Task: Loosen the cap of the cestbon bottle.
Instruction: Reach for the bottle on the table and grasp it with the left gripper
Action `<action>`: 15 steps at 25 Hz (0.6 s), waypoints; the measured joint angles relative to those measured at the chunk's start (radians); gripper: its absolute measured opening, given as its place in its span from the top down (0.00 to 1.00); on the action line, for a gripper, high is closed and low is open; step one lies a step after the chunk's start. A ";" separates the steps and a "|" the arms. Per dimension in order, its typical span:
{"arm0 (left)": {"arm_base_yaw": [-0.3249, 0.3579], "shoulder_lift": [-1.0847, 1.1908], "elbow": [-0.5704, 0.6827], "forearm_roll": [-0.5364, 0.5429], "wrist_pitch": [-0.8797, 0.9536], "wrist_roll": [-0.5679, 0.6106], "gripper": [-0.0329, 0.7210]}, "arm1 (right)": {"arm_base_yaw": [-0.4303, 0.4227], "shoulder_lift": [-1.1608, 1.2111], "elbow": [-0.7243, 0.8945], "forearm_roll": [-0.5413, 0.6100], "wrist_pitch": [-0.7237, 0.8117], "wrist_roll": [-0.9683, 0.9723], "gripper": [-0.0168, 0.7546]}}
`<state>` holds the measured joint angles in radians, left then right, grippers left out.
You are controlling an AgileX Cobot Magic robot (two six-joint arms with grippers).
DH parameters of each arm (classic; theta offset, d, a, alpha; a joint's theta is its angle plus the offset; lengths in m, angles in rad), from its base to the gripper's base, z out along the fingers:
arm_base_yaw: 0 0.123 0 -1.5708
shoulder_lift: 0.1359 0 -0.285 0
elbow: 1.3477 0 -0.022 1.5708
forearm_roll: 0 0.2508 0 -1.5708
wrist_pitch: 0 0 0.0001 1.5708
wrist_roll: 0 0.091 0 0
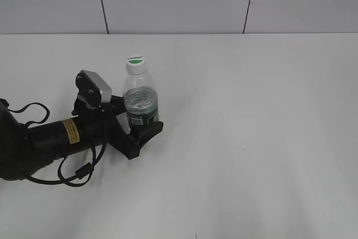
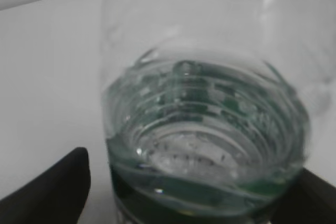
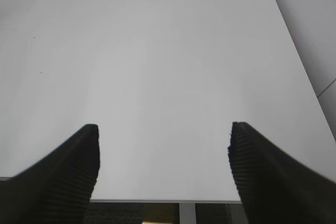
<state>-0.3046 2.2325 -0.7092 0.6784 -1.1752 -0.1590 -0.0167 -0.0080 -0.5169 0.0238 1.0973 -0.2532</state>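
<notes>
Bottle (image 1: pixel 140 102) upright left of centre on counter (image 1: pixel 251 138), long axis vertical, cap (image 1: pixel 135 63) pointing up. Left tool (image 1: pixel 140 130) spread wide around label band; contact unclear. Right tool (image 3: pixel 163 166) wide open, empty.

Cestbon bottle (image 1: pixel 140 102): small clear plastic, stands upright w/ water approx. halfway up, dark green label band low on body, ribbed shoulders. Sits left of ctr in exterior view. Cap (image 1: pixel 135 63): round, white, green mark on top, at 12 o'clock on the neck, seated level.
</notes>
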 joint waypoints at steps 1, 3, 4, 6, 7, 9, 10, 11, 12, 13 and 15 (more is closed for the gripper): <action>0.000 0.010 0.000 0.000 -0.009 0.002 0.18 | 0.000 0.000 0.000 0.000 0.000 0.000 0.22; 0.000 0.018 0.000 -0.010 -0.017 0.005 0.18 | 0.000 0.000 0.000 0.000 0.000 0.000 0.22; 0.000 0.018 0.000 -0.020 -0.020 0.007 0.18 | 0.000 0.000 0.000 0.000 0.000 0.000 0.22; 0.000 0.018 0.000 -0.032 -0.026 0.008 0.18 | 0.000 0.000 0.000 0.000 0.000 0.000 0.22; 0.000 0.018 0.000 -0.033 -0.027 0.008 0.18 | 0.000 0.000 0.000 0.000 0.000 0.000 0.22; 0.000 0.018 0.000 -0.034 -0.028 0.008 0.18 | 0.000 0.000 0.000 0.000 0.000 0.000 0.22; 0.000 0.018 0.000 -0.034 -0.028 0.008 0.18 | 0.000 0.000 0.000 0.000 0.000 0.000 0.22; 0.000 0.018 0.000 -0.034 -0.028 0.008 0.18 | 0.000 0.000 0.000 0.000 0.000 0.000 0.22; 0.000 0.018 0.000 -0.034 -0.028 0.008 0.18 | 0.000 0.000 0.000 0.000 0.000 0.000 0.22; 0.000 0.018 0.000 -0.035 -0.028 0.008 0.18 | 0.000 0.000 0.000 0.000 0.000 0.000 0.22; 0.000 0.018 0.000 -0.035 -0.028 0.010 0.18 | 0.000 0.000 0.000 0.000 0.000 0.000 0.22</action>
<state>-0.3046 2.2509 -0.7092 0.6434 -1.2035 -0.1490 -0.0167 -0.0080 -0.5169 0.0238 1.0973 -0.2532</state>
